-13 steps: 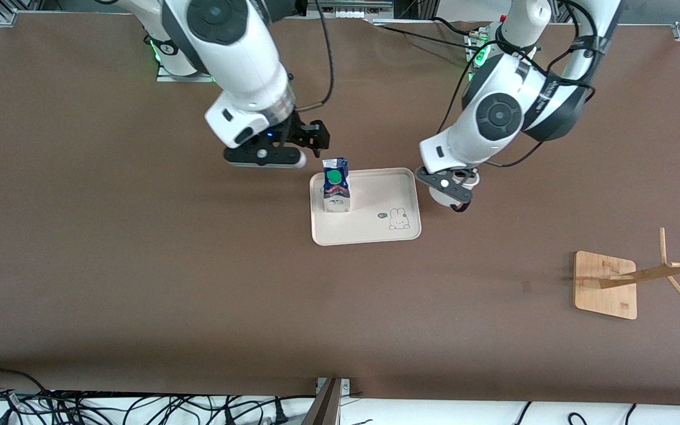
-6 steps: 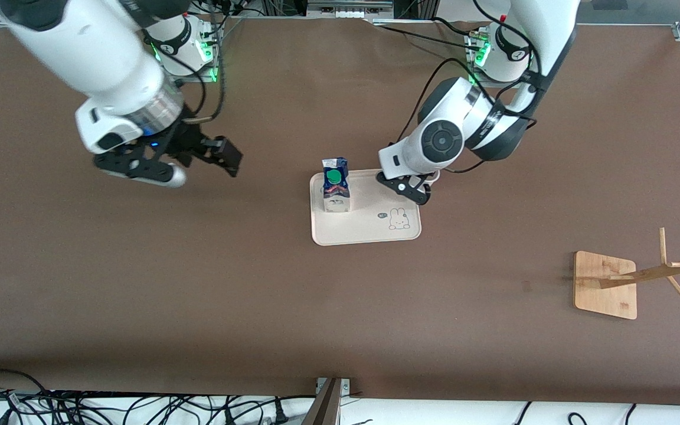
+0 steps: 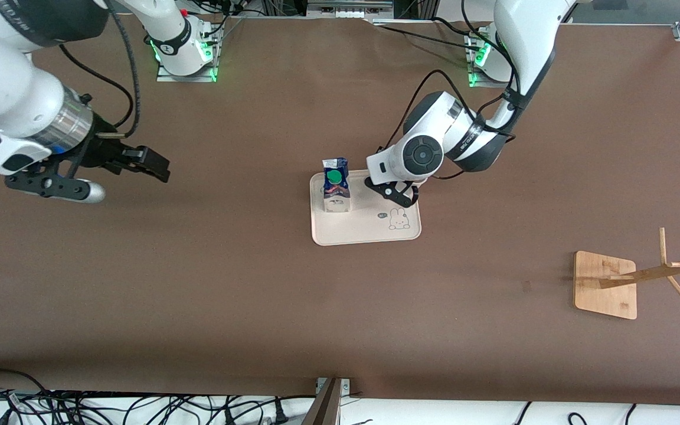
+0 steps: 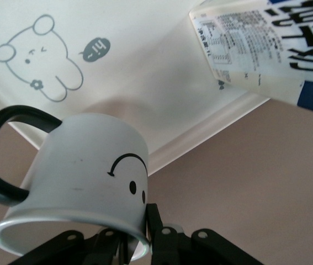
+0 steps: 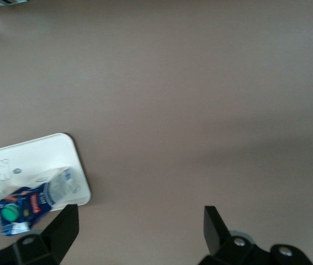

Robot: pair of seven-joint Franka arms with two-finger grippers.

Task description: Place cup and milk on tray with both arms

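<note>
The milk point(image 3: 336, 186) stands upright on the cream tray point(image 3: 369, 230), at the corner toward the right arm's end. It also shows in the left wrist view point(image 4: 266, 49) and the right wrist view point(image 5: 35, 201). My left gripper point(image 3: 393, 193) hangs over the tray, beside the milk. It is shut on the rim of the white smiley cup point(image 4: 84, 176), held just above the tray point(image 4: 145, 72) near the rabbit drawing point(image 4: 37, 61). In the front view the wrist hides the cup. My right gripper point(image 3: 56, 184) is open and empty over bare table at the right arm's end; it also shows in its own wrist view point(image 5: 139, 226).
A wooden mug stand point(image 3: 605, 284) with a square base stands toward the left arm's end, nearer the front camera than the tray. Cables lie along the table's front edge point(image 3: 139, 407). Brown tabletop surrounds the tray point(image 5: 29, 157).
My right gripper has swung away from the milk toward the right arm's end of the table. My left gripper has carried the cup from beside the tray to over it.
</note>
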